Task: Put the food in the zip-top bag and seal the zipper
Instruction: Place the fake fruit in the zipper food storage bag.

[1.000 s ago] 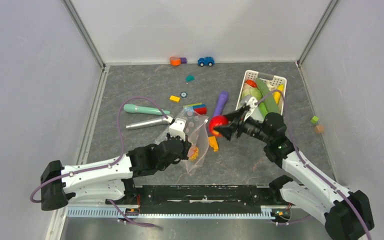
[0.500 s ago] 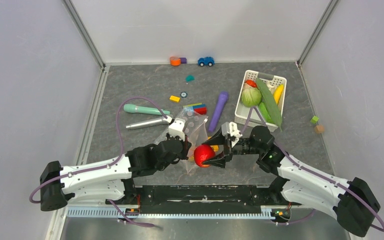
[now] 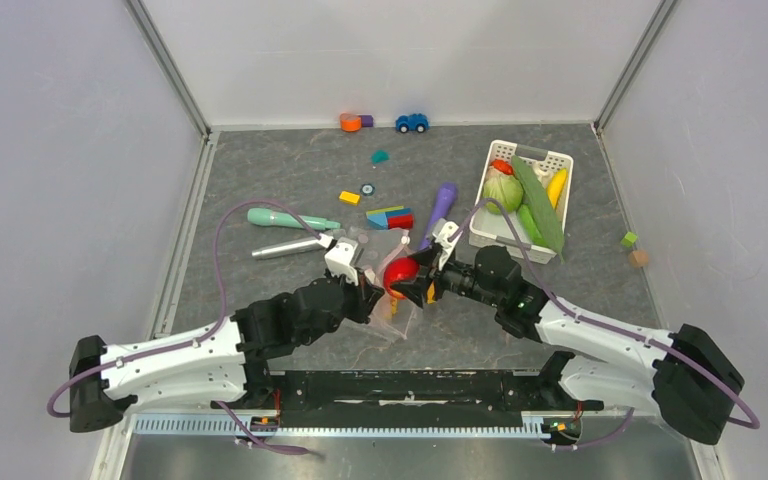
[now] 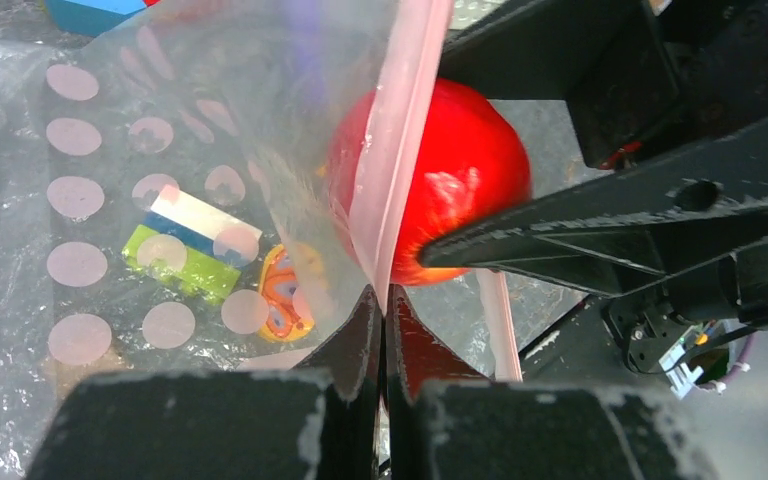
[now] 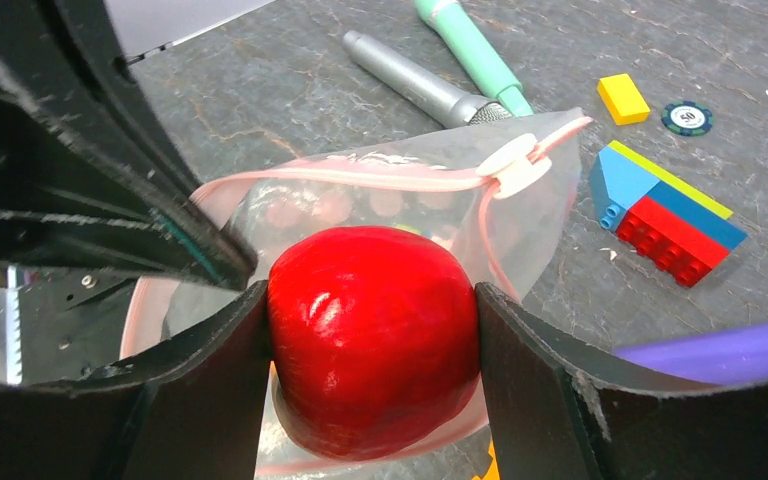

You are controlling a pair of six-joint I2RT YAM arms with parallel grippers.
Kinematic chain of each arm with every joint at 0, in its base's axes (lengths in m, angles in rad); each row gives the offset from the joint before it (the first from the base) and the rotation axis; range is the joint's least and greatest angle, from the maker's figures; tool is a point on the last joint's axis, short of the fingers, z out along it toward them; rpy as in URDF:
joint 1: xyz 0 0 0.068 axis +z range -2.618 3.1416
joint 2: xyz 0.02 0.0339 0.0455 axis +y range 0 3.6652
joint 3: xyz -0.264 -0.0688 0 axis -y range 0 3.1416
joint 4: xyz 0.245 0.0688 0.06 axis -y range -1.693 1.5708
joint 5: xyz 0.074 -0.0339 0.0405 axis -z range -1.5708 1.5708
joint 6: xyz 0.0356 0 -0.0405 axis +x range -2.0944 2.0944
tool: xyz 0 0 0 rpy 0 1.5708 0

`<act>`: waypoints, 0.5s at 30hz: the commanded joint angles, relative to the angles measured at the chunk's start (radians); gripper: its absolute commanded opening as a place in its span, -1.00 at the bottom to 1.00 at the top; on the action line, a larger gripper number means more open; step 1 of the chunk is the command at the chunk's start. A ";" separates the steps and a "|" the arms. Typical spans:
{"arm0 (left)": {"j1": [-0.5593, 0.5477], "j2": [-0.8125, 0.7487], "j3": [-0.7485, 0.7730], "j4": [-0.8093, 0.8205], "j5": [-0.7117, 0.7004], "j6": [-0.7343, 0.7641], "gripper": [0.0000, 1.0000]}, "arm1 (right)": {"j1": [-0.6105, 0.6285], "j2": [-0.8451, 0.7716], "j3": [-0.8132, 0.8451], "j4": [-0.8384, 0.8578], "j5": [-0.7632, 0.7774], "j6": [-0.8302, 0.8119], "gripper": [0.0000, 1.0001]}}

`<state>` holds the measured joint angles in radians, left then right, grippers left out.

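Black fingertips pressed together mark the left gripper (image 4: 381, 305), which pinches the near lip of the zip-top bag (image 4: 80, 200) right at its pink zipper (image 4: 400, 150) and holds that edge raised, so that the mouth gapes toward the right. We take the bag as our landmark. Through its dotted film we see a striped block (image 4: 185, 250) and an orange piece (image 4: 282, 295), though we cannot tell whether they lie inside the bag or beneath it. At the bag's mouth, partly across the pink rim, sits the red tomato (image 5: 370, 335), clamped at its sides between the widely spread fingers of the right gripper (image 3: 418, 283), which reaches in from the bag's right. The relation that matters is that the bag's interior lies straight ahead of the tomato, along the line of the right fingers. We therefore judge that a short push inward and a release come next. Well to the right of the bag, the white basket (image 3: 530, 152) holds the cabbage (image 3: 503, 190), cucumber (image 3: 540, 205) and banana (image 3: 557, 187).
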<state>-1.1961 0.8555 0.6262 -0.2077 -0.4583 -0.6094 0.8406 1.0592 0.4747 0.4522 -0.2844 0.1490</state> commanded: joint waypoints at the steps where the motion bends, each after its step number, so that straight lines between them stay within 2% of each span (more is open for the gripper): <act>1: 0.001 -0.062 -0.024 0.082 0.050 0.009 -0.96 | 0.058 0.043 0.094 -0.034 0.207 -0.001 -0.43; 5: 0.000 -0.115 -0.044 0.100 0.067 0.011 -0.96 | 0.121 0.087 0.187 -0.132 0.349 -0.025 -0.01; 10: 0.001 -0.242 -0.102 0.157 0.110 0.025 -0.96 | 0.192 0.097 0.264 -0.240 0.580 -0.039 0.24; 13: 0.001 -0.334 -0.133 0.168 0.084 0.029 -0.95 | 0.208 0.083 0.281 -0.277 0.613 -0.041 0.55; 15: 0.001 -0.394 -0.148 0.168 0.061 0.032 -0.95 | 0.212 0.070 0.285 -0.283 0.588 -0.050 0.68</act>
<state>-1.1954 0.5564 0.5007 -0.1158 -0.3836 -0.6083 1.0451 1.1591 0.7147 0.2222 0.2047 0.1253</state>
